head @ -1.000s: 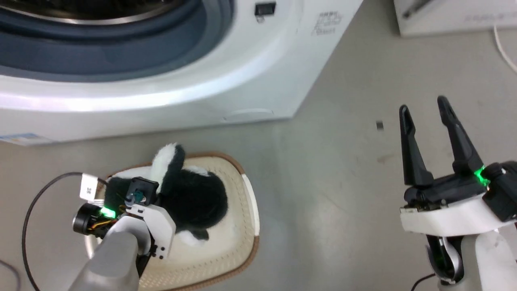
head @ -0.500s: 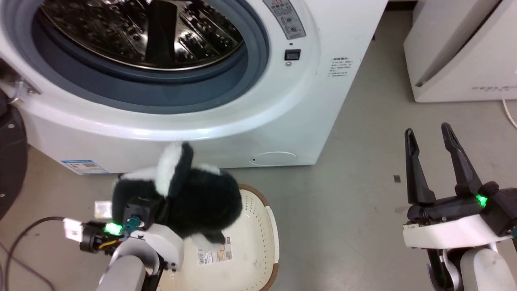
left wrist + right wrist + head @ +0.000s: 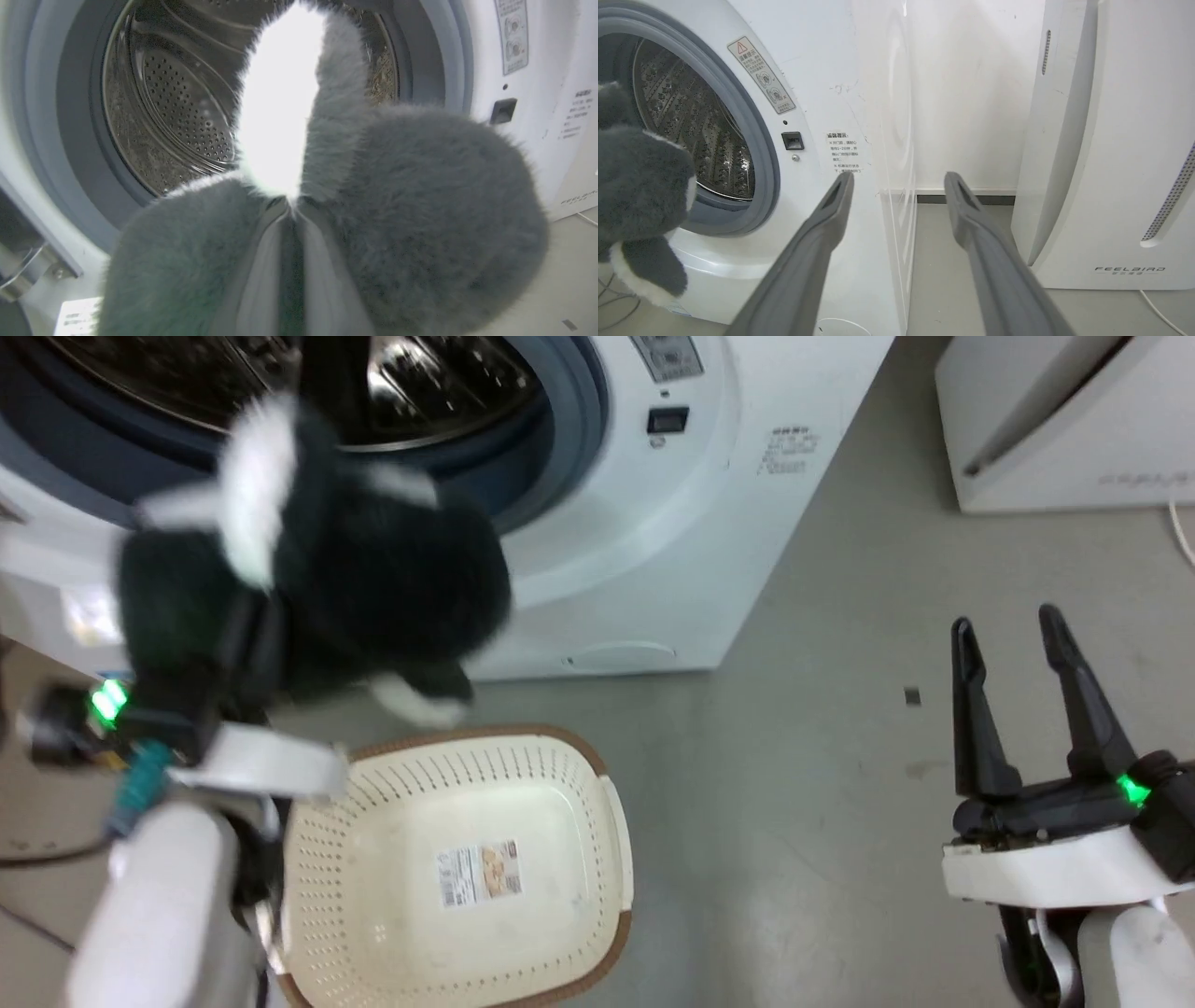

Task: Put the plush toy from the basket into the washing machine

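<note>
Left gripper [image 3: 289, 219]: clenched on the plush toy [image 3: 373, 579], which hangs before the washing machine [image 3: 653, 523] drum.
Right gripper [image 3: 1006, 619]: fingers spread, near right.
Basket [image 3: 611, 840]: on the floor, nearer than the toy.
FEELBIRD appliance [image 3: 1074, 420]: far right.

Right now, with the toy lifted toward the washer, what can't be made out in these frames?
- Left gripper fingertips: left wrist view, buried in the plush toy fur.
- Toy's outline and face: head view, smeared by motion blur.
- Washing machine drum: head view, top cut off by the upper edge.
- Basket sticker print: head view, too small to read.
</note>
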